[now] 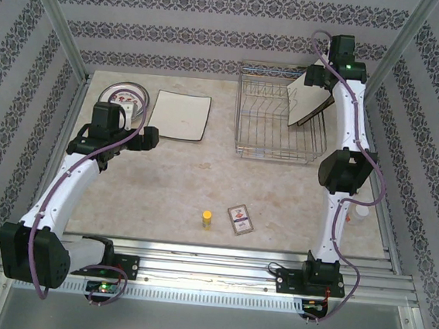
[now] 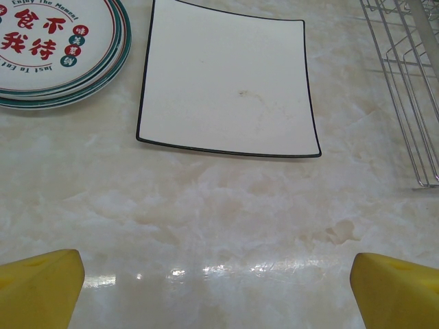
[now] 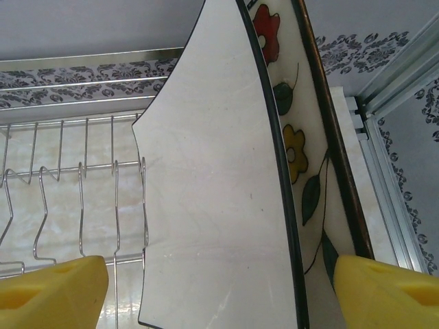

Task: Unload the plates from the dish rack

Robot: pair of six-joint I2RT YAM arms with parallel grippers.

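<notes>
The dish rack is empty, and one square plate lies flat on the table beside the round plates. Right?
No. The dish rack holds two square plates, as the right wrist view shows; one square plate lies flat on the table beside the round plates.

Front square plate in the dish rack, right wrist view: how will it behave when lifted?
Likely stiff and breakable: the square plate looks like glazed ceramic. Its glossy face could slip in the right pincer. Close against the flowered plate, it may scrape or tip that one.

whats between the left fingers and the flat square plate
Bare table between the left fingers and the square plate, seen in the left wrist view.
</notes>
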